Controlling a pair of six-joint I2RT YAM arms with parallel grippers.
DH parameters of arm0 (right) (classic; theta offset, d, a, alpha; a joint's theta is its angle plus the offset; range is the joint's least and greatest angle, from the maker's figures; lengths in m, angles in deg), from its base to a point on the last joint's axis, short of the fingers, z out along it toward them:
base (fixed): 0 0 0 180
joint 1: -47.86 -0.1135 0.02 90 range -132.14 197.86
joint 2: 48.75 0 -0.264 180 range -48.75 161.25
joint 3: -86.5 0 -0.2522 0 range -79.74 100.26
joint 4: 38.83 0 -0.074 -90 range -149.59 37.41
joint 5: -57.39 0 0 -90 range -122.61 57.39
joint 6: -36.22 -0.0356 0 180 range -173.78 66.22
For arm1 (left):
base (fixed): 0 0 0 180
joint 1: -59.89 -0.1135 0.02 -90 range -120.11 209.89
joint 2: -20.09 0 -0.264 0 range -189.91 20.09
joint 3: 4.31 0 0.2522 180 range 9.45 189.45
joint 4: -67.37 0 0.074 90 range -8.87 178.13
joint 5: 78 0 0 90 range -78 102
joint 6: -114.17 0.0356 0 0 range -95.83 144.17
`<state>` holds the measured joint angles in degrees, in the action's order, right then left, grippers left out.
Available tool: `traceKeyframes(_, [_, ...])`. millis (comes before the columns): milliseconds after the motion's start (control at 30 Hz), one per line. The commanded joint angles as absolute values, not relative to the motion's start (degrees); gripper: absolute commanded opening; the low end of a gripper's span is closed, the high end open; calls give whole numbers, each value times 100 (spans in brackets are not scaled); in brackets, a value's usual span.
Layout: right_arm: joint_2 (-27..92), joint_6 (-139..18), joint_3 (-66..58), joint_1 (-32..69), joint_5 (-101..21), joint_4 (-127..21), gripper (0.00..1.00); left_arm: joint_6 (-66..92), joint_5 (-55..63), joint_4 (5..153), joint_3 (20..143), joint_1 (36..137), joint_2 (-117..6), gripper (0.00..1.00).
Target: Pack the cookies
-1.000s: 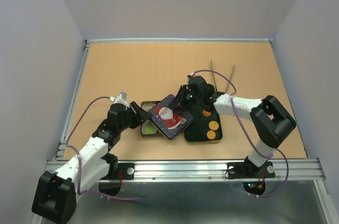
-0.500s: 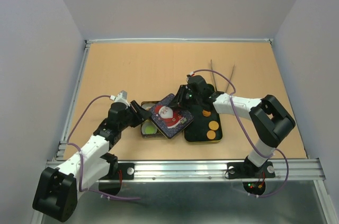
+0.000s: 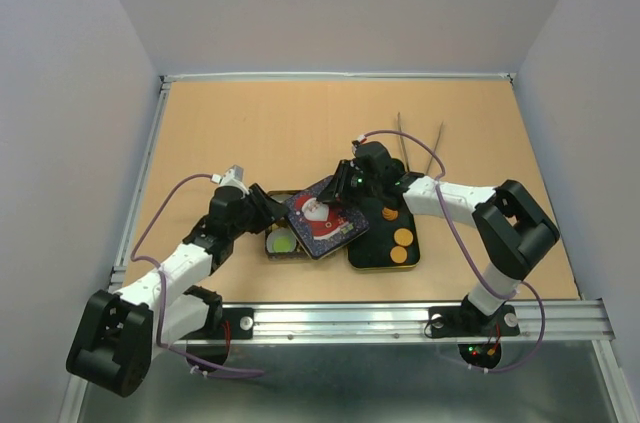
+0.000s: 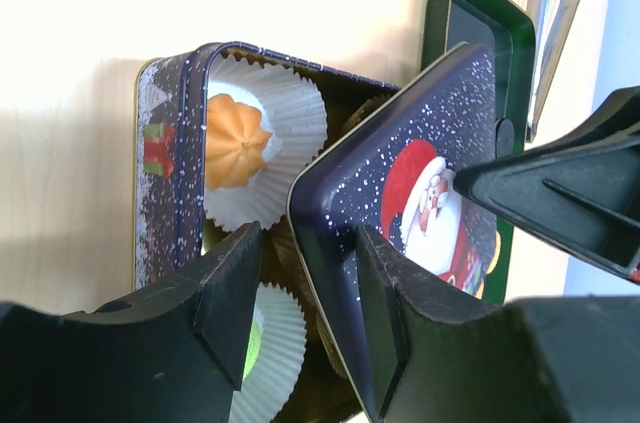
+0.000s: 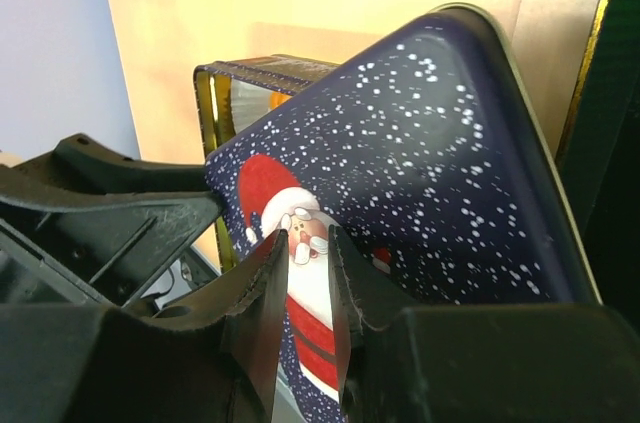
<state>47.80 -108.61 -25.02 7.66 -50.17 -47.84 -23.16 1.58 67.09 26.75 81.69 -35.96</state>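
The left gripper [image 4: 308,293] has its jaws apart on either side of the Santa lid's [image 4: 420,173] near edge. It is over the open tin [image 4: 160,173], where an orange swirl cookie [image 4: 236,141] and a green cookie [image 4: 254,338] sit in white paper cups [image 4: 290,113]. The right gripper [image 5: 305,243] is clamped on the tilted lid's other side, and round orange cookies [image 3: 403,237] lie on the dark green tray [image 3: 366,254] further right.

Tan wood tabletop [image 3: 250,128] w/ metal edging [image 3: 148,143], boxed in by pale grey-lilac walls [image 3: 340,3] at back & both sides, aluminium rail [image 3: 350,315] along near edge, grey metal sheet [image 3: 350,388] below it, even soft light.
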Motion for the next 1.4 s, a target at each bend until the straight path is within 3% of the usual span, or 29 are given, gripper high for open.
traceKeyframes(0, [4714, -10731, -2244, 726, -5062, -4908, 29, -2249, 207, 6532, 2764, 8195, -3774, 54])
traceKeyframes(367, [4784, -10757, -2279, 717, -5098, -4890, 28, -2487, 268, 6039, 2729, 8282, -3756, 52])
traceKeyframes(533, [4811, -10783, -2332, 717, -5106, -4864, 28, -2592, 303, 5670, 2817, 8440, -3992, 41])
traceKeyframes(867, [4784, -10801, -2367, 717, -5106, -4820, 28, -2654, 391, 5371, 2896, 8599, -4284, 29])
traceKeyframes(1100, [4706, -10766, -2358, 717, -5098, -4820, 29, -2654, 610, 5564, 2878, 8608, -3889, 13])
traceKeyframes(1367, [4363, -10617, -2042, 726, -4861, -5091, 59, -2267, 892, 6451, 3396, 8520, -3510, 12])
